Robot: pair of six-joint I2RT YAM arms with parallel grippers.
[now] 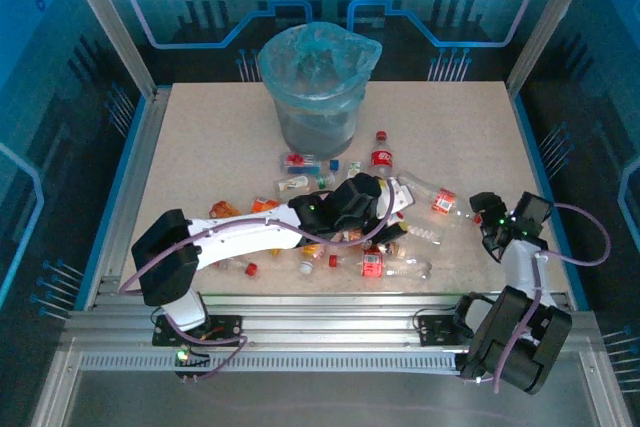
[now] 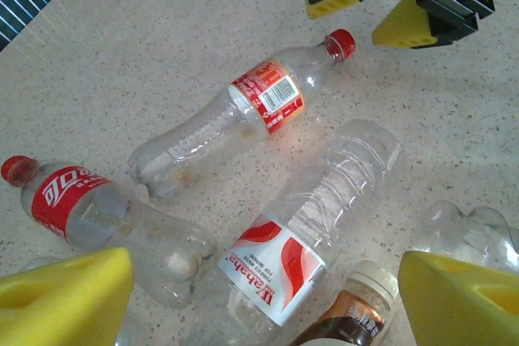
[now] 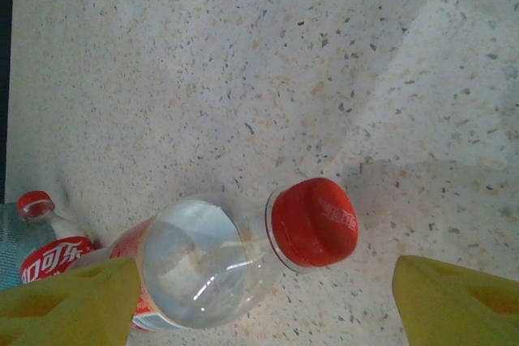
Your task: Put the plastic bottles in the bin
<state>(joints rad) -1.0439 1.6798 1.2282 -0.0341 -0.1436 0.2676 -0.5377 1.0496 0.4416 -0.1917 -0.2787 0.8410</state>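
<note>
The bin (image 1: 318,87), grey with a light-blue bag, stands at the back middle of the table. Several plastic bottles (image 1: 372,265) lie scattered in front of it. My left gripper (image 2: 263,297) hovers open over a clear bottle with a red-and-white label (image 2: 276,265) and a brown-labelled bottle (image 2: 353,313). A red-capped bottle (image 2: 243,115) lies beyond them. My right gripper (image 3: 263,305) is open at the cap end of that bottle (image 3: 195,261). Its red cap (image 3: 312,223) lies between the yellow fingers (image 3: 458,301).
In the top view the left arm (image 1: 250,237) reaches across the bottle pile and the right gripper (image 1: 490,219) sits at the pile's right end. Metal rails (image 1: 300,332) border the near edge. A red-labelled bottle (image 2: 97,216) lies by the left finger.
</note>
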